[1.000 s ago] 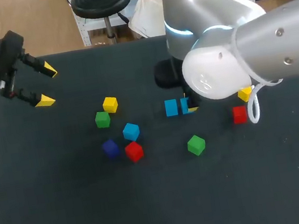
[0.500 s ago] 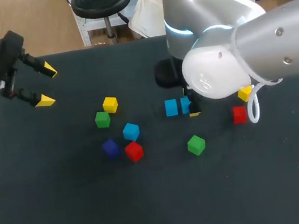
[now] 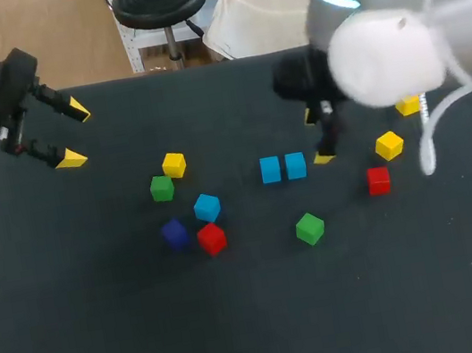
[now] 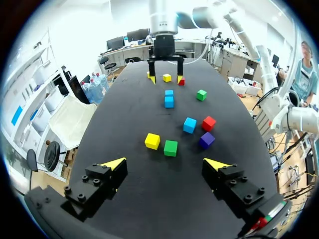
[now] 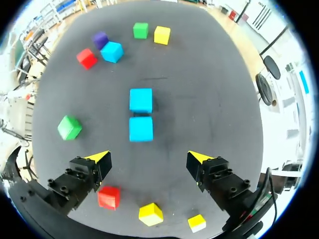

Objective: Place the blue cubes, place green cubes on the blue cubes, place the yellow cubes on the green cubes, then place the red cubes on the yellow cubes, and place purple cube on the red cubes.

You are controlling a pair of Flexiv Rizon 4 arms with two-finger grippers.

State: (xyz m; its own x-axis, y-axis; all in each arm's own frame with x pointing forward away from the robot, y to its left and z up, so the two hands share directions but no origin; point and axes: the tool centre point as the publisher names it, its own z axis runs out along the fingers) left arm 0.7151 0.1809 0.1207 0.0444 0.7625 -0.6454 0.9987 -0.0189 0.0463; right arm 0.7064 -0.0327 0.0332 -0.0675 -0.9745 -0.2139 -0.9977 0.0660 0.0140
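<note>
Dark tabletop [image 3: 110,342]: two blue cubes [image 3: 271,170] side by side at centre; right hand [image 3: 317,136], spread and empty, hovers just beside; left hand [image 3: 75,134] spread, well apart. Next (probably): grasp green cube [image 3: 310,228].

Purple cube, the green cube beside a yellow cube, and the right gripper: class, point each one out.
purple cube [image 3: 174,233], head view, on its top face.
green cube [image 3: 162,188], head view, on its top face, beside the yellow cube [image 3: 174,164].
right gripper [image 5: 149,156], right wrist view, midway between its open yellow tips.
</note>
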